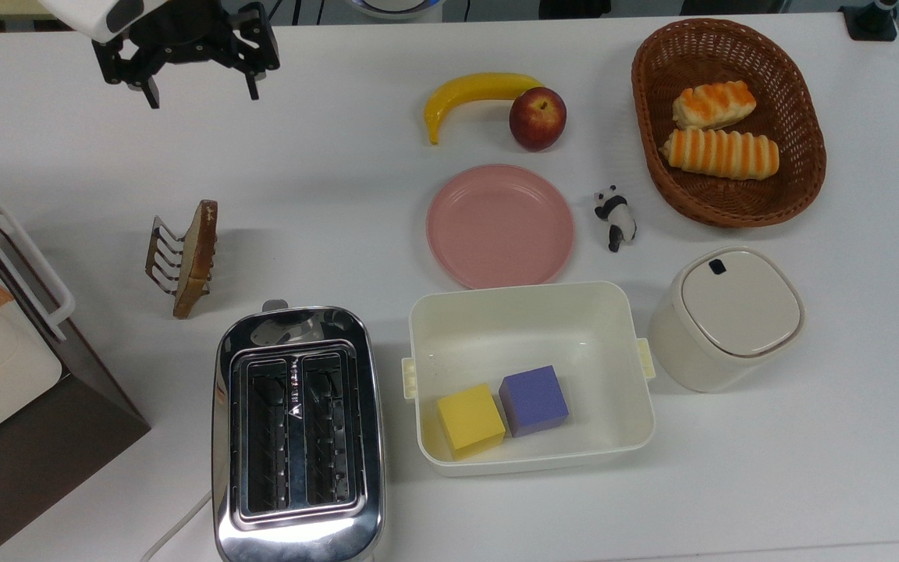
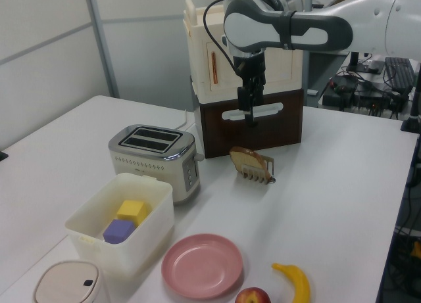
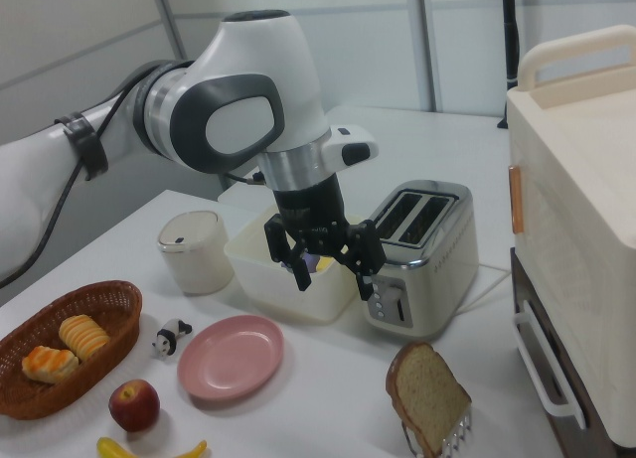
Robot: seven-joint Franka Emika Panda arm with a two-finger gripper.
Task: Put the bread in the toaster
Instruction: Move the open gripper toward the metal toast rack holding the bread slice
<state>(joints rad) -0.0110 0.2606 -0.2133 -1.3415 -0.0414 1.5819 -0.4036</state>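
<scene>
— Bread (image 1: 197, 257)?
— Upright in wire rack (image 1: 168, 256), table (image 1: 356, 195), just beyond toaster (image 1: 297, 437) in the top view.
— Claw (image 1: 200, 87)?
— Open wide, empty, above table, far from rack.

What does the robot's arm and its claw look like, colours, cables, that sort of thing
The arm has glossy white rounded shells with dark grey panels at the joints and a silvery metal collar above the wrist. A thin black cable loops along its outside. The claw is black, with angular linkages and two fingers ending in narrow tips.
</scene>
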